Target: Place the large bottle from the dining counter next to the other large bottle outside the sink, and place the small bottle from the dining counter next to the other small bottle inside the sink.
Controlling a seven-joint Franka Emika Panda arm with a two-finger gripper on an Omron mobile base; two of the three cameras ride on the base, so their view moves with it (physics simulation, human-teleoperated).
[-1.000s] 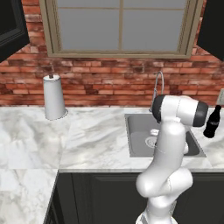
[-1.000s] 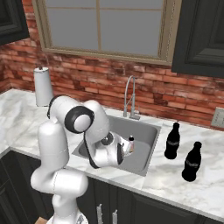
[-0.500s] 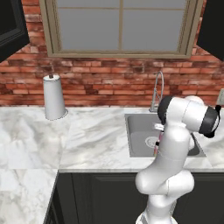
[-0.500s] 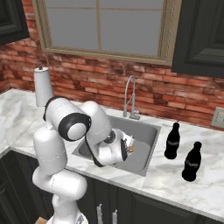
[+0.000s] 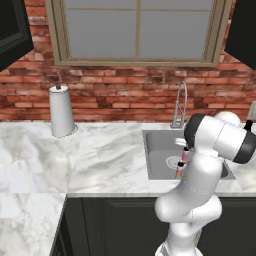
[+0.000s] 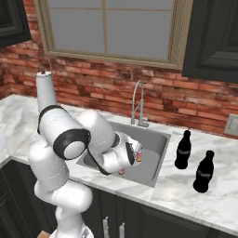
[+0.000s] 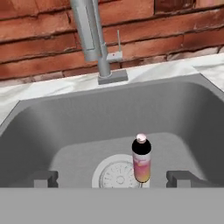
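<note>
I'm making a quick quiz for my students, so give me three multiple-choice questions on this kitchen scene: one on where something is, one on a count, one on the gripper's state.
1. Where is the small bottle?
A. on the windowsill
B. upright in the sink, beside the drain
C. lying on the floor

2. How many black bottles stand on the counter?
A. one
B. two
C. four

3. The gripper is:
A. open, holding nothing
B. shut on the tap
C. shut on a black bottle

Answers: 1 B, the hand view shows it standing on the basin floor; 2 B, both stand outside the sink; 3 A, its fingertips are wide apart, touching nothing.
</note>
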